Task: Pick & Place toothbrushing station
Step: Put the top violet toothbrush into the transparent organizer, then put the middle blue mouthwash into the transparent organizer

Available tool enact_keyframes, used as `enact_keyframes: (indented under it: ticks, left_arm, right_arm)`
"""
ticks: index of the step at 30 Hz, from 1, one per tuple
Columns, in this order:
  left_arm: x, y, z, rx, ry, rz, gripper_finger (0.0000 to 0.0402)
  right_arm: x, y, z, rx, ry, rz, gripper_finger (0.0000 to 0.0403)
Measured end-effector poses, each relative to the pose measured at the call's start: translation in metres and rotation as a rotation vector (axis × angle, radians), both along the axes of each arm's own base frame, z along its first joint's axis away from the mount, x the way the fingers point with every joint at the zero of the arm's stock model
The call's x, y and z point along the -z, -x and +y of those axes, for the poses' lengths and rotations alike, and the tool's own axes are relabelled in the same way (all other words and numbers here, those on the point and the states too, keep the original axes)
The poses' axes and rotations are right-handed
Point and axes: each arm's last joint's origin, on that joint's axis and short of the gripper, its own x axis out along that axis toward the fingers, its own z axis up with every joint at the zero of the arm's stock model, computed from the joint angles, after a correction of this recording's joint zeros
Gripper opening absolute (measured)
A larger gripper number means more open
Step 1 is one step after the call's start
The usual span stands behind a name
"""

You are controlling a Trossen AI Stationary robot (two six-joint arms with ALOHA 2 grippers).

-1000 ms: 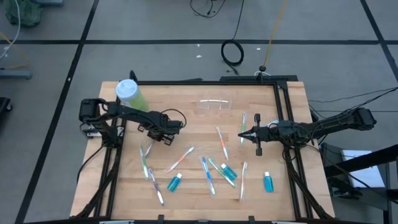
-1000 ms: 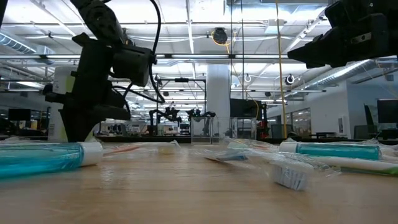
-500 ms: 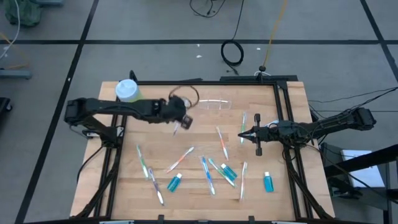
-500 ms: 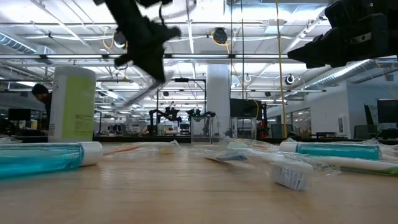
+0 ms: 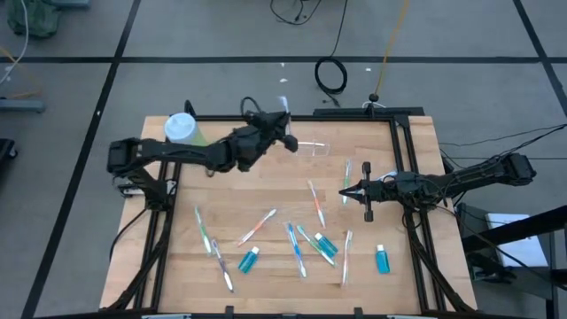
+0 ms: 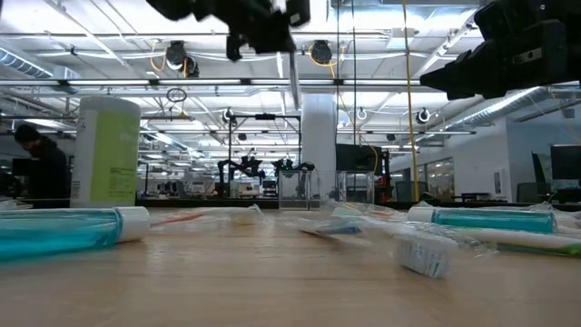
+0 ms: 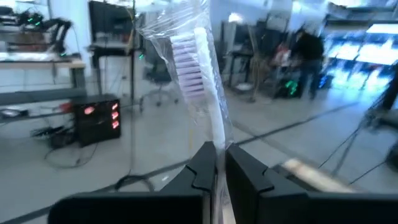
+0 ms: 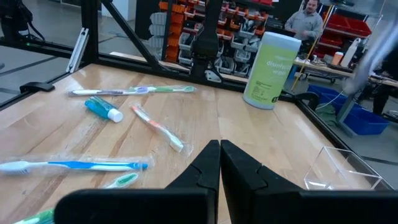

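Note:
My left gripper point(image 5: 286, 135) is high above the table's far part, beside the clear cup point(image 5: 306, 148), and is shut on a white toothbrush point(image 7: 200, 87) in a clear wrapper. The toothbrush also shows in the low view point(image 6: 294, 80). Several other toothbrushes point(image 5: 257, 228) and three teal tubes point(image 5: 249, 260) lie flat on the wooden table. My right gripper point(image 5: 344, 190) hovers shut at the table's right side, holding nothing. My left gripper pinches the toothbrush's handle point(image 7: 217, 152), wrapper and all, between its two fingers. The fingers point about level. The bristle head point(image 7: 185, 59) sticks out well beyond the fingertips, and the toothbrush is lifted clear of the table.
A tall green bottle with a white cap point(image 5: 183, 131) stands at the far left corner. A black frame point(image 5: 399, 151) runs along the table's edges. A person point(image 8: 306, 22) stands in the room beyond the table, and another person point(image 6: 36, 168) is there too.
My left gripper has risen from low over the table's left middle, carrying the white toothbrush clear. It has travelled toward the far edge and right, up to the clear cup, and has tipped from pointing down to about level.

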Motion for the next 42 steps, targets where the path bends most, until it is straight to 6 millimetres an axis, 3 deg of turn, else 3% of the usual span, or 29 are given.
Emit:
enact_keyframes:
  ticks: [8, 11, 16, 23, 36, 39, 42]
  left_arm:
    - [0.076, -0.030, 0.036, -0.141, 0.069, 0.027, 0.0008]
    - [0.104, -0.038, 0.038, -0.144, 0.102, 0.050, 0.0022]
    - [0.127, -0.045, 0.034, -0.137, 0.129, 0.074, 0.0025]
    - [0.130, -0.046, 0.031, -0.119, 0.071, 0.173, 0.0018]
    - [0.136, -0.043, 0.032, -0.177, 0.057, 0.279, 0.0108]
    - [0.129, -0.038, 0.029, -0.248, 0.046, 0.317, 0.0127]
    - [0.107, -0.031, 0.019, -0.259, 0.029, 0.343, 0.0144]
  right_arm:
    - [0.000, 0.000, 0.000, 0.000, 0.004, 0.000, 0.0006]
    - [0.000, 0.000, 0.000, -0.001, 0.010, 0.000, 0.0006]
    - [0.000, 0.000, 0.000, -0.001, 0.016, 0.000, 0.0006]
    - [0.000, 0.000, 0.000, -0.001, 0.015, 0.000, 0.0006]
    - [0.000, 0.000, 0.000, -0.001, 0.013, 0.000, 0.0006]
    - [0.000, 0.000, 0.000, -0.001, 0.014, 0.000, 0.0006]
    - [0.000, 0.000, 0.000, -0.002, 0.020, 0.000, 0.0006]
